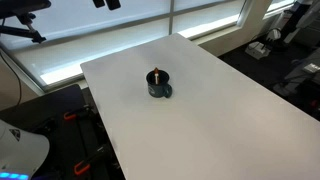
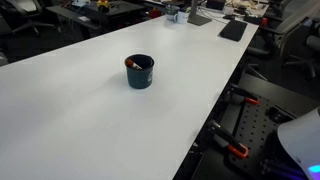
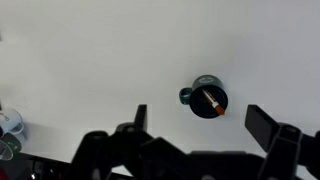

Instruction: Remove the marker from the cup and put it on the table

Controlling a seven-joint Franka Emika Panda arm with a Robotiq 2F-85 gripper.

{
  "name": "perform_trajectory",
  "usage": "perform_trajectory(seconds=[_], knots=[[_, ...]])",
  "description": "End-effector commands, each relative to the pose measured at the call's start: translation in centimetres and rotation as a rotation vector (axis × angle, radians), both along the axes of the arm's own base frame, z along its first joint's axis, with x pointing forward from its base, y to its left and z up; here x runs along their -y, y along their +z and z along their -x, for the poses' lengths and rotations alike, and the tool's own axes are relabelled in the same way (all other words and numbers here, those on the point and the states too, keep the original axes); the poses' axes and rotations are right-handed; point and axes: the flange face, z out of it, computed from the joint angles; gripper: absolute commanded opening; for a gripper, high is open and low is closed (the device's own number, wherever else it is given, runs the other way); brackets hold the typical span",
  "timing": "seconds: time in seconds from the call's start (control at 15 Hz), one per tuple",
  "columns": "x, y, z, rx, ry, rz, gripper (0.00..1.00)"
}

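The dark blue-black cup (image 1: pixel 159 84) stands upright near the middle of the white table (image 1: pixel 230 120); it also shows in an exterior view (image 2: pixel 140 72) and the wrist view (image 3: pixel 208 98). The marker (image 3: pixel 211 101) leans inside the cup, its orange-red end at the rim; its tip shows at the rim in both exterior views (image 2: pixel 129 64) (image 1: pixel 157 72). My gripper (image 3: pixel 200 125) shows in the wrist view, high above the table, fingers wide apart and empty, with the cup between them far below.
Dark items (image 2: pixel 232 30) lie at the far end of the table. Chairs and desks stand beyond the table edges. Small cups (image 3: pixel 10 125) sit at the left edge of the wrist view. Windows run along one side (image 1: pixel 100 30).
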Motion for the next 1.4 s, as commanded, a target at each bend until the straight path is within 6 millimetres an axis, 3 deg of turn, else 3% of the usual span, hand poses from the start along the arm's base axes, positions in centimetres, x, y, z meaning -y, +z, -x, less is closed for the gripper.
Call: perform_trajectory(seconds=[0.0, 0.27, 0.47, 0.53, 0.67, 0.8, 1.33], knots=[[0.0, 0.1, 0.0, -0.001, 0.0, 0.0, 1.0], [0.1, -2.7, -2.9, -0.006, 0.081, -0.041, 1.0], [-0.1, -6.2, -6.0, -0.041, 0.095, -0.037, 1.0], [0.1, -4.3, -3.8, -0.013, 0.082, -0.036, 1.0], [-0.1, -6.5, -5.2, -0.044, 0.088, -0.04, 1.0], [-0.1, -7.3, -5.6, -0.079, 0.099, -0.043, 1.0], [-2.0, -16.7, -10.8, -0.035, 0.275, -0.024, 1.0]])
